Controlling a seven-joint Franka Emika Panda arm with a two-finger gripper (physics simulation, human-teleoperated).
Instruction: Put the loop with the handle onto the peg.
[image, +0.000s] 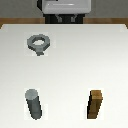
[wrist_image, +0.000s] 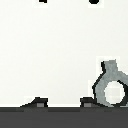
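1. Loop with the handle (image: 37, 43) lies flat on the white table (image: 70, 65), toward the exterior view's left and near my end. It is dull grey metal, faceted on the outside, with a round hole and a short stub of a handle.
2. In my wrist view the same loop (wrist_image: 112, 85) shows its round hole clearly, with the blocky handle jutting from the ring.
3. Peg (image: 34, 104) stands upright near the table's other end, on the exterior view's left, well apart from the loop. It is a smooth dark grey cylinder with a flat top.
4. A brown wooden block (image: 96, 104), square-edged and upright, stands well to the exterior view's right of the peg.
5. My gripper (wrist_image: 63, 104) holds nothing; two dark fingertips (wrist_image: 36, 103) show apart at the wrist view's edge, so the jaws stand spread.
6. The table surface is plain, matte and white.
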